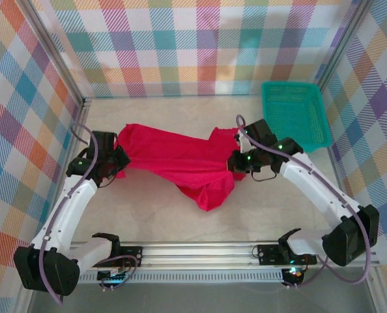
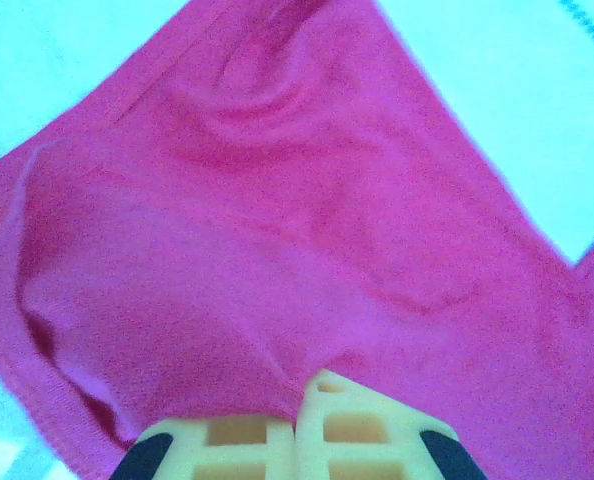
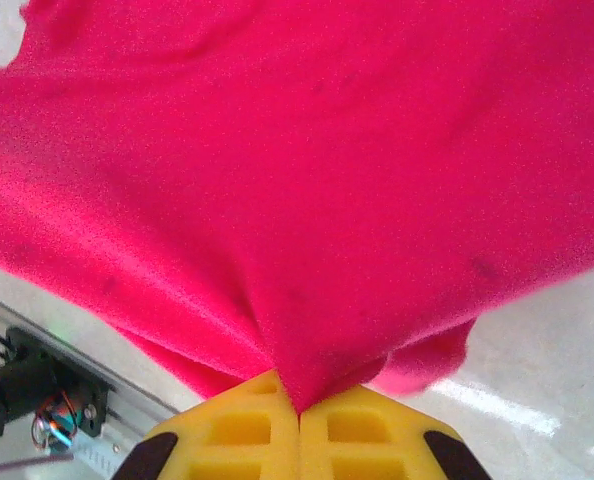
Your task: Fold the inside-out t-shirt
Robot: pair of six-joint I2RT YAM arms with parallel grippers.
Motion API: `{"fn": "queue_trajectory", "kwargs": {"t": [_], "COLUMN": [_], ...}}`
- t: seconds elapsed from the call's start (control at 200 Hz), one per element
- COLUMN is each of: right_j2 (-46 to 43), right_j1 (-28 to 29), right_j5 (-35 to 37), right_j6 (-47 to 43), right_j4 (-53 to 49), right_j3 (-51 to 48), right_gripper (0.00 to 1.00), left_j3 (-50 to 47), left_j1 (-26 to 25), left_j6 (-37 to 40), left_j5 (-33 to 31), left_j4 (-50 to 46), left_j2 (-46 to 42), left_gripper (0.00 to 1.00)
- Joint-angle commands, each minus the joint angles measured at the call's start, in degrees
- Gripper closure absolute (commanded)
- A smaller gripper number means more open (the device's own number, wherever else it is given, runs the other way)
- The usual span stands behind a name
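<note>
The inside-out t-shirt (image 1: 180, 163) was held stretched above the middle of the counter (image 1: 148, 218), spanning the gap between the two arms. Its far edge ran roughly straight from left to right. A loose portion sagged toward the near edge (right of centre) and rested bunched on the counter.

The left claw (image 1: 117, 161) was positioned at the left end of the shirt. In the left wrist view, the left-claw pads (image 2: 362, 425) were pressed together with red fabric pinched at their tips. A stitched hem ran along the left edge of the cloth ahead of them.

The right claw (image 1: 237, 163) was positioned at the right end of the shirt. In the right wrist view, the right-claw pads (image 3: 237, 425) were likewise closed, with the fabric gathered into a point between them and fanning out away from the grip.

A teal basket (image 1: 296, 112) stood at the far right corner of the counter, apart from the shirt and just beyond the right arm's wrist.
</note>
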Motion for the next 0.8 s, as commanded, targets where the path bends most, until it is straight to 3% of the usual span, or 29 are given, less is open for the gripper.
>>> {"fn": "queue_trajectory", "kwargs": {"t": [0.0,0.105,0.2,0.26,0.32,0.345,0.425,0.555,0.715,0.795], "right_j2": [7.9,21.3,35.4,40.9,41.1,40.0,34.5,29.2,24.6,22.4], "right_j1": [-4.1,-7.1,-8.4,-8.5,-8.4,-8.3,-8.2,-7.7,-6.9,-6.9], "right_j5": [-0.3,-2.1,-2.4,-1.5,-1.3,-1.2,-2.8,-7.7,-8.4,-10.3], "right_j6": [-4.2,-6.0,-7.2,-7.4,-7.2,-7.0,-5.7,-2.7,1.6,4.5], "right_j4": [0.9,3.3,-1.1,-4.9,-5.2,-4.3,0.9,7.7,14.9,20.9], "right_j3": [6.1,16.4,29.4,35.1,34.7,32.9,24.3,13.2,1.2,-5.6], "right_gripper": [1.0,1.0,0.7,0.59,0.55,0.54,0.54,0.59,0.7,0.77], "left_j3": [3.0,11.3,22.6,28.5,29.9,29.4,26.5,23.5,24.9,27.9], "left_j1": [0.8,1.3,1.9,1.7,0.3,-0.5,-4.7,-13.6,-22.2,-24.9], "left_j6": [1.2,2.5,3.9,4.8,5.2,5.1,5.5,5.8,3.0,2.5], "left_j5": [-3.7,-6.0,-5.9,-4.6,-5.2,-5.9,-5.9,-0.1,12.4,14.3], "left_j4": [0.2,0.3,-3.3,-6.7,-7.4,-7.0,-4.8,-1.1,5.4,6.0], "left_j2": [9.2,26.0,40.7,46.0,46.1,45.0,40.6,37.1,42.0,46.8], "left_gripper": [1.0,1.0,1.0,0.69,0.51,0.48,0.48,0.48,0.49,0.49]}}
